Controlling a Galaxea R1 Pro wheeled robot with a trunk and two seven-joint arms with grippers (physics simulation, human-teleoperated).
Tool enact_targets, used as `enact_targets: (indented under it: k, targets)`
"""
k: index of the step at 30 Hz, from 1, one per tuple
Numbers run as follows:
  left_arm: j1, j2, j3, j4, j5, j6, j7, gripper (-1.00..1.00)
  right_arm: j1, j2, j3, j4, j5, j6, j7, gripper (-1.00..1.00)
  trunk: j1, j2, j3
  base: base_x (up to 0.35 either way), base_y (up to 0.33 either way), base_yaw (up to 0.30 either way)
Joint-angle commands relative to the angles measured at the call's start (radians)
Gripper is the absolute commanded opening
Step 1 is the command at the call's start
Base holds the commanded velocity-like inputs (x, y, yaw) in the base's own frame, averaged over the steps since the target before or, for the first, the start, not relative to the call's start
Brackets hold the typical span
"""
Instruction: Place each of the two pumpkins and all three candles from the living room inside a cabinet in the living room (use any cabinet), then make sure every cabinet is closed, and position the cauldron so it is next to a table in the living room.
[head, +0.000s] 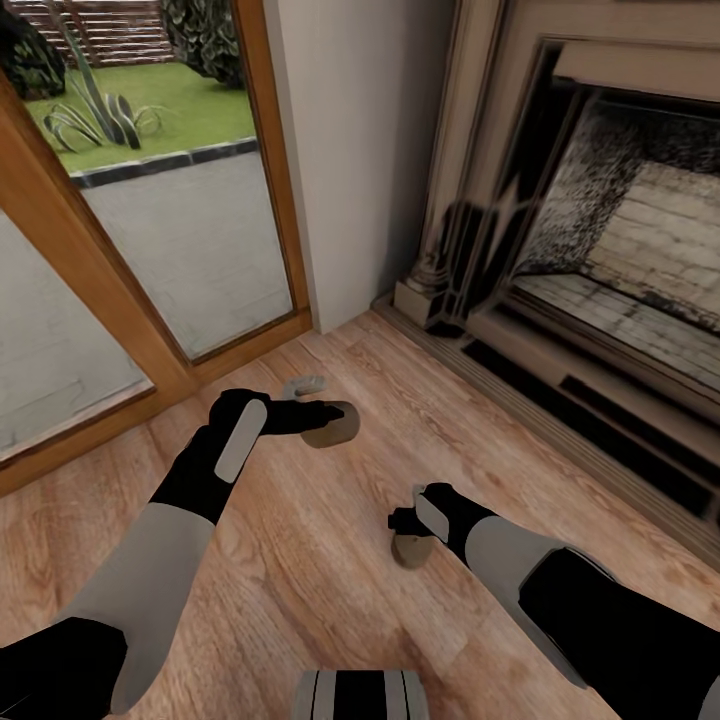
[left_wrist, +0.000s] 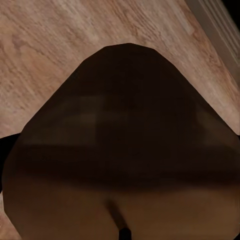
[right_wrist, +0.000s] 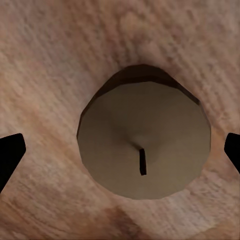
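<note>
The floor (head: 330, 560) is warm wood-grain plank, running up to a stone fireplace (head: 600, 250) on one side and a wood-framed glass door (head: 150, 250) on the other, with a plain pale wall (head: 360, 150) between them. Through the glass show a paved path and a lawn with spiky plants. The fireplace has a pale carved surround, a soot-dark firebox with light brick at the back, and a low hearth step along the floorboards.

Both arms reach down over the boards, each black with grey shell panels. The left gripper (head: 325, 415) sits near the door side, and a squat tan candle (head: 332, 425) lies at its tip; in the left wrist view this candle (left_wrist: 120, 150) fills the frame very close up as a dark brown rounded mass with a short wick, so it appears clamped between the fingers, though the fingers themselves are hidden and I cannot tell for certain how far they stand.

The right gripper (head: 405, 530) hangs over a second candle (head: 410, 550) near the middle of the floor. In the right wrist view that candle (right_wrist: 144, 150) is a matt beige cylinder seen end-on, with a small dark wick, and the two black fingertips (right_wrist: 11, 152) stand wide apart on either side, not touching it.
</note>
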Motion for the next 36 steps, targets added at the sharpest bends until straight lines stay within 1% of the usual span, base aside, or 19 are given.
enact_targets:
  k: [1, 11, 36]
  targets:
    - [-0.001, 0.000, 0.000, -0.001, 0.008, 0.004, 0.008, -1.00, 0.000, 0.000, 0.006, -0.002, -0.010, 0.004, -0.007, 1.00, 0.000, -0.001, -0.005, 0.000, 0.000, 0.000]
    - [-0.001, 0.000, 0.000, 0.000, 0.009, 0.004, 0.008, -1.00, 0.000, 0.000, 0.006, -0.002, -0.010, 0.004, -0.008, 1.00, 0.005, -0.003, -0.043, 0.000, 0.000, 0.000]
    - [-0.001, 0.000, -0.002, 0.003, 0.008, 0.003, 0.011, -1.00, 0.000, 0.000, 0.008, -0.002, -0.010, 0.004, -0.009, 1.00, 0.005, -0.003, -0.042, 0.000, 0.000, -0.015]
